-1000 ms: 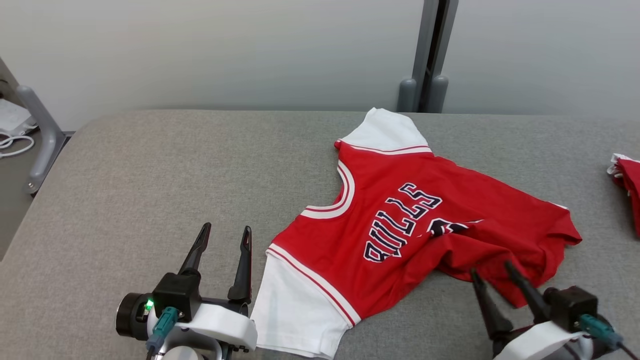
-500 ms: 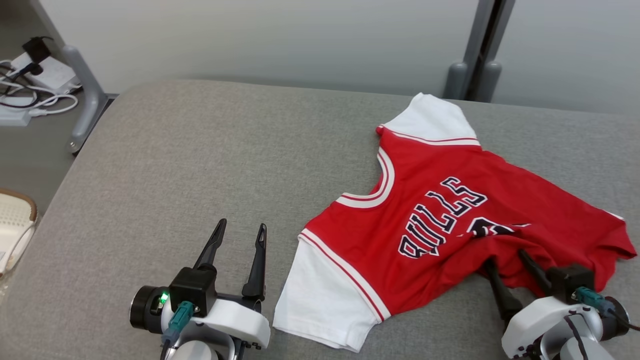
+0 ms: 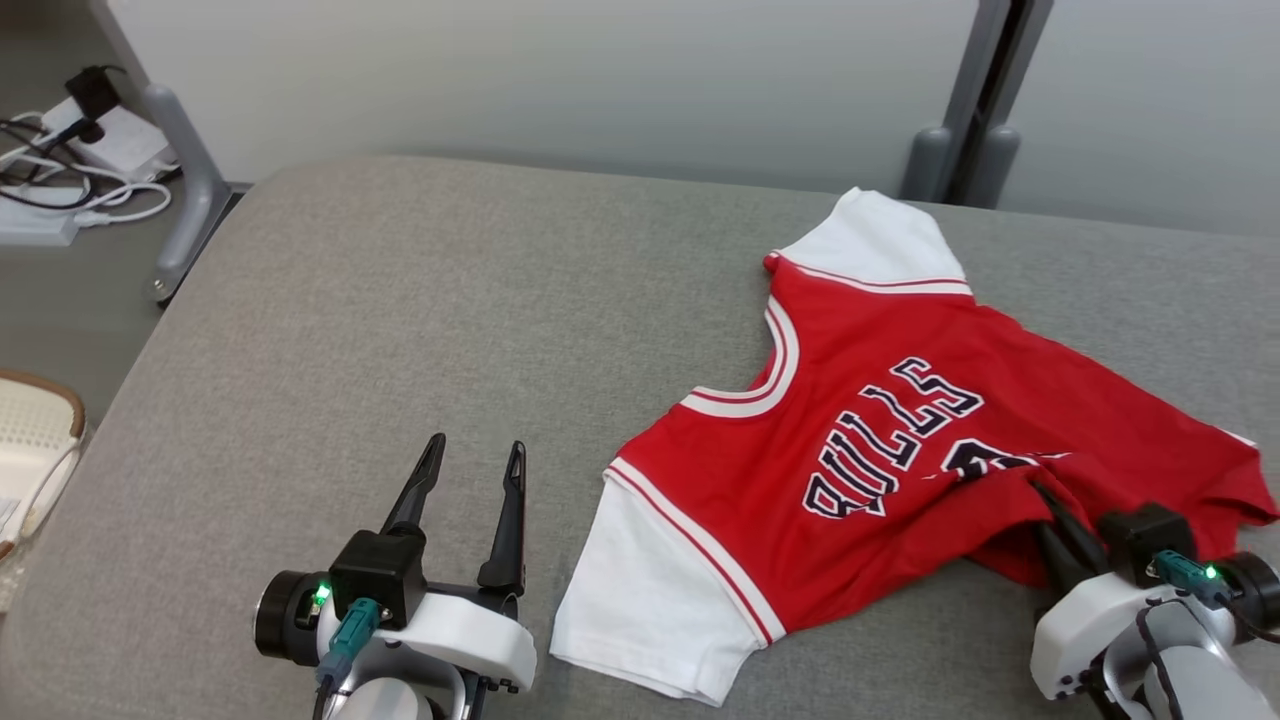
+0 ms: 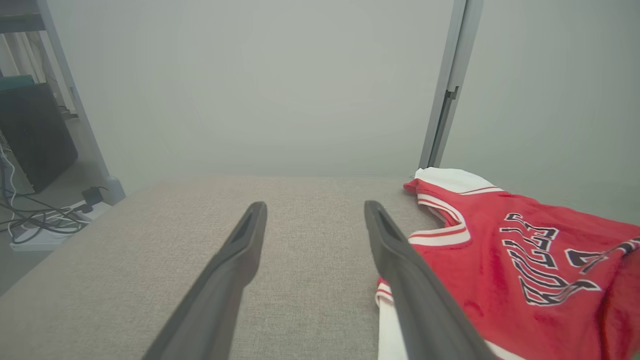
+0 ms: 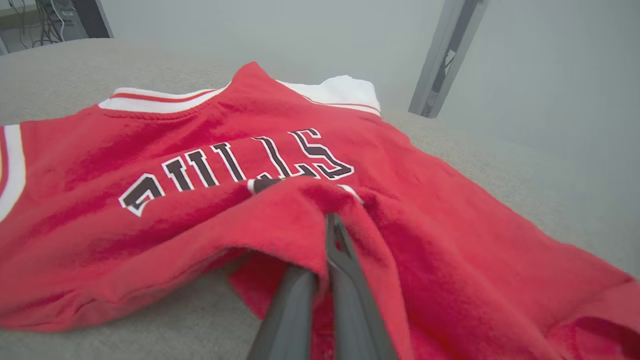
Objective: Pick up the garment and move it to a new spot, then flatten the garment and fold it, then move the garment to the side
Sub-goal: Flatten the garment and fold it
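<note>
The garment (image 3: pixel 880 430) is a red jersey with white sleeves and dark lettering, lying on the right half of the grey table (image 3: pixel 420 300), its hem rumpled and folded over. My right gripper (image 3: pixel 1045 500) is shut on that folded red hem at the garment's near right edge. In the right wrist view the fingers (image 5: pixel 340 260) pinch a ridge of the garment (image 5: pixel 200 165). My left gripper (image 3: pixel 475 465) stands open over bare table, just left of the near white sleeve. The left wrist view has its fingers (image 4: pixel 400 260) apart and the garment (image 4: pixel 525 260) to their right.
The table's left edge drops to a floor with cables and a power strip (image 3: pixel 60 190), and a grey post (image 3: pixel 185 190) stands there. A pale basket (image 3: pixel 30 440) sits at the far left. A grey wall with a vertical post (image 3: pixel 965 120) runs behind.
My right gripper moved forward onto the garment's hem and shut on it. The head camera turned, shifting the scene to the right. The left gripper stayed open and still.
</note>
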Robot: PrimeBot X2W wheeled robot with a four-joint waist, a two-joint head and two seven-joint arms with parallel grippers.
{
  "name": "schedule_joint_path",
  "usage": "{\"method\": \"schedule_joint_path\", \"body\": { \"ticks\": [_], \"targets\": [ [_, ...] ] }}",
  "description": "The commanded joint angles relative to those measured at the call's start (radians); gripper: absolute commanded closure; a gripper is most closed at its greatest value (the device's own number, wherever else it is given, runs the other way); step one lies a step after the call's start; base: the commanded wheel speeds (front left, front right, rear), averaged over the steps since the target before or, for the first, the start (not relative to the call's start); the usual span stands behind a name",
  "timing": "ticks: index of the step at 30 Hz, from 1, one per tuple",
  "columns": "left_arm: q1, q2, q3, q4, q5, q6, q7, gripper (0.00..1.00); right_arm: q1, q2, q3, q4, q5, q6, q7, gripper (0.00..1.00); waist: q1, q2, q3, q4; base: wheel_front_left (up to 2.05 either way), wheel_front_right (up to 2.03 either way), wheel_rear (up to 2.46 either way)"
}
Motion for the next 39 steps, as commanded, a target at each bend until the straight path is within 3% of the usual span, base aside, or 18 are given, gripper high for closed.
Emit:
{"method": "schedule_joint_path", "body": {
  "ticks": [1,3,9,14,19,22,25,26,27,34,39],
  "targets": [
    [0.005,0.004,0.005,0.001,-0.004,-0.001,-0.005,0.0,-0.002,-0.022,0.01,-0.01,-0.007,0.0,-0.001,1.0,0.0,0.0,-0.018,-0.019,0.0,0.0,0.0],
    [0.007,0.004,0.008,-0.001,-0.009,-0.002,-0.005,0.0,-0.008,-0.056,0.042,-0.027,-0.011,0.0,-0.001,1.0,0.0,0.0,-0.032,-0.037,0.0,0.0,0.0],
    [0.03,0.004,0.011,0.001,-0.038,0.0,-0.005,0.0,-0.056,-0.247,0.276,-0.119,0.068,0.0,0.033,1.0,0.0,0.0,-0.086,-0.095,0.0,0.0,0.0],
    [0.044,0.004,0.011,-0.002,-0.055,0.004,-0.005,0.0,-0.086,-0.458,0.498,-0.342,0.289,0.0,0.19,1.0,0.0,0.0,-0.118,-0.124,0.0,0.0,0.0],
    [0.046,0.004,0.013,-0.01,-0.066,0.008,-0.005,0.0,-0.111,-0.677,0.627,-0.589,0.476,0.0,0.404,1.0,0.0,0.0,-0.131,-0.139,0.0,0.0,0.0],
    [0.043,0.004,0.011,-0.013,-0.072,0.011,-0.005,0.0,-0.115,-0.749,0.667,-0.672,0.546,0.0,0.49,1.0,0.0,0.0,-0.134,-0.144,0.0,0.0,0.0],
    [0.039,0.004,0.006,-0.012,-0.073,0.012,-0.005,0.0,-0.122,-0.765,0.692,-0.699,0.563,0.0,0.514,1.0,0.0,0.0,-0.133,-0.145,0.0,0.0,0.0],
    [0.037,0.005,0.004,-0.011,-0.074,0.012,-0.005,0.0,-0.118,-0.761,0.707,-0.704,0.57,0.0,0.518,0.79,0.0,0.0,-0.132,-0.145,0.0,0.0,0.0],
    [0.035,0.004,0.001,-0.009,-0.075,0.011,-0.005,0.0,-0.109,-0.748,0.716,-0.7,0.588,0.0,0.517,0.0,0.0,0.0,-0.131,-0.145,0.0,0.0,0.0],
    [0.035,0.004,-0.004,0.004,-0.064,0.001,-0.005,0.0,-0.058,-0.676,0.798,-0.594,0.641,0.0,0.545,0.0,0.0,0.0,-0.128,-0.137,0.0,0.0,0.0],
    [0.038,0.004,0.011,0.009,-0.052,-0.002,-0.005,0.0,-0.079,-0.635,0.75,-0.567,0.67,0.0,0.449,0.0,0.0,0.0,-0.122,-0.148,0.0,0.0,0.0]
  ]
}}
